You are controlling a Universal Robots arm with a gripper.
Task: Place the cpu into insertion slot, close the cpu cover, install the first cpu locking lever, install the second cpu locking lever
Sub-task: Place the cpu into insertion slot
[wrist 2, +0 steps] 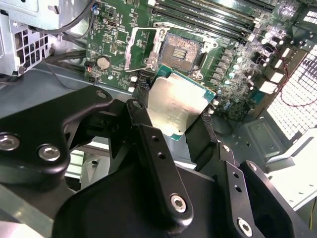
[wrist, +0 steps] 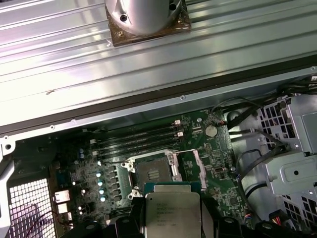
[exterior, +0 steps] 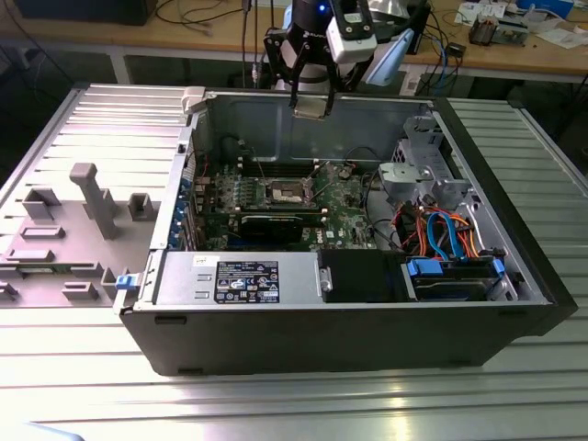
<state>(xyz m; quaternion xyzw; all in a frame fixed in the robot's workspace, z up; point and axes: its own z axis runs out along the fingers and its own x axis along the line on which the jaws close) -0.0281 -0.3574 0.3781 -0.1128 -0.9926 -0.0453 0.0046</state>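
Gripper: your gripper [exterior: 312,101] is clamped on the cpu [exterior: 313,107]; in the second wrist view its black fingers [wrist 2: 143,95] press against two opposite edges of the chip.
Cpu: you see it in both wrist views, silvery face toward the cameras [wrist 2: 179,103] [wrist: 172,214], with a green edge showing round the metal. It is up in the air and touches nothing but the fingers.
Height: in the exterior view you are holding the chip above the open computer case [exterior: 276,344], near its far wall and well clear of the board.
Insertion slot: the socket [wrist 2: 181,48] [wrist: 154,173] lies bare on the green circuit board [wrist 2: 115,29], dark rim round a tan-grey centre, with no chip in it.
Cpu cover: the silvery frame [wrist 2: 140,47] [wrist: 191,168] stands swung open at one side of the socket.
Around the socket: long memory slots [wrist: 138,141] run along one side, and a coin cell [wrist: 211,130] sits beyond the cover.
Further out: in the exterior view a black graphics card [exterior: 276,223] lies nearer the camera than the socket, then the labelled power supply box [exterior: 243,280]; a grey fixture [exterior: 92,197] rests outside the case at the exterior view's left.
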